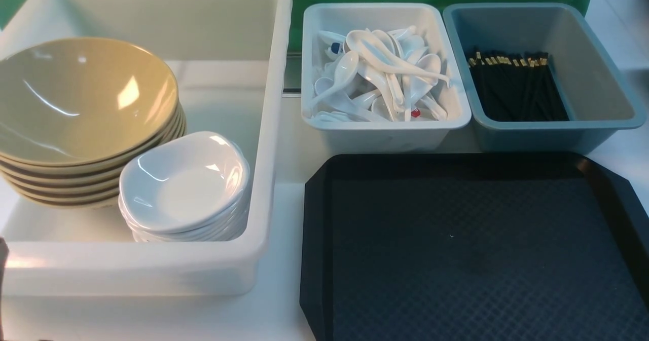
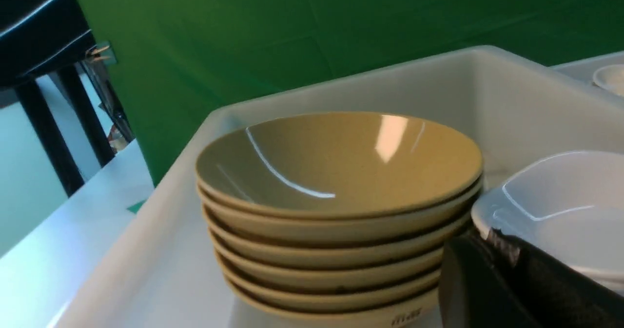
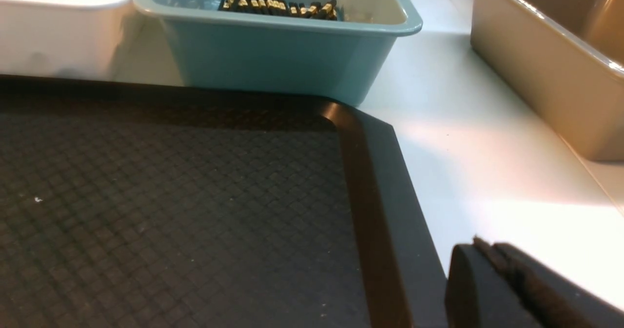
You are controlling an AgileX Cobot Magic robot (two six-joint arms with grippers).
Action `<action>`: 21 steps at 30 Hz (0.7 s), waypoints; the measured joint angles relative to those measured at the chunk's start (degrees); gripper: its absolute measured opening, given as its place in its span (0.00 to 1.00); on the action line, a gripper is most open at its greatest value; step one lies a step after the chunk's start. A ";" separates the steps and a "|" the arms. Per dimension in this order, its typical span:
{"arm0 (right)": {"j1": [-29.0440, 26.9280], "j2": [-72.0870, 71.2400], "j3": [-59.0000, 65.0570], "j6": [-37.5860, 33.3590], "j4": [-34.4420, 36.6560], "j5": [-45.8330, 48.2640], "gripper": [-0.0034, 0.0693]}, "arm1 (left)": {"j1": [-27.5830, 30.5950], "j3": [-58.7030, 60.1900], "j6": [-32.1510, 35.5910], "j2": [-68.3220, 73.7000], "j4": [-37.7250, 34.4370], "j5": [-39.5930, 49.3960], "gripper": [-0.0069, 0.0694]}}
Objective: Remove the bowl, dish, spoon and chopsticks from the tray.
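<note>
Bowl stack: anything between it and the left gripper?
The white dishes sit beside the tan bowls, on the gripper's side; they might crowd a straight approach. Nothing else visible between.

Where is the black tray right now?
In the front view, the black tray lies on the right side, just nearer than the white spoon tub and the grey-blue chopstick tub, right of the large white bin.
</note>
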 joint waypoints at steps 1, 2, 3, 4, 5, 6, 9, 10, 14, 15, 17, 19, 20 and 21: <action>0.00 0.00 -0.05 0.00 0.00 0.00 0.11 | 1.36 1.04 0.00 -0.43 -2.02 0.85 0.08; 0.00 -0.06 -0.05 0.00 0.00 0.00 0.11 | 2.03 1.37 0.00 -0.63 -3.07 2.05 0.08; 0.00 -0.06 -0.05 0.00 0.00 0.01 0.11 | 2.23 1.45 0.00 -0.64 -3.15 3.32 0.08; 0.00 -0.06 -0.05 0.00 0.00 0.01 0.11 | 2.29 1.44 0.00 -0.64 -2.99 5.33 0.08; 0.00 -0.06 -0.05 0.00 -0.01 0.01 0.11 | 2.29 1.44 0.00 -0.64 -2.94 5.73 0.08; 0.00 -0.06 -0.05 0.00 -0.01 0.01 0.11 | 2.14 1.44 0.00 -0.68 -2.65 8.64 0.08; 0.00 -0.06 -0.05 0.00 -0.06 0.07 0.11 | 1.41 1.44 0.00 -0.75 -2.60 13.95 0.08; 0.00 -0.06 -0.05 0.00 -0.06 0.07 0.11 | 1.15 1.44 0.00 -0.75 -2.60 14.07 0.08; 0.00 -0.06 -0.05 0.00 -0.06 0.07 0.11 | 1.07 1.44 0.00 -0.75 -2.60 14.12 0.08; 0.00 -0.06 -0.05 0.00 -0.06 0.07 0.11 | 1.07 1.44 0.00 -0.81 -2.60 14.12 0.08; 0.00 -0.06 -0.05 0.00 -0.06 0.07 0.11 | 1.07 1.44 0.00 -0.81 -2.60 14.12 0.08; 0.00 -0.06 -0.05 0.00 -0.06 0.07 0.11 | 1.07 1.44 0.00 -0.81 -2.60 14.12 0.08; 0.00 -0.06 -0.05 0.00 -0.06 0.07 0.11 | 1.07 1.44 0.00 -0.81 -2.60 14.12 0.08; 0.00 -0.06 -0.05 0.00 -0.06 0.07 0.11 | 1.07 1.44 0.00 -0.81 -2.60 14.12 0.08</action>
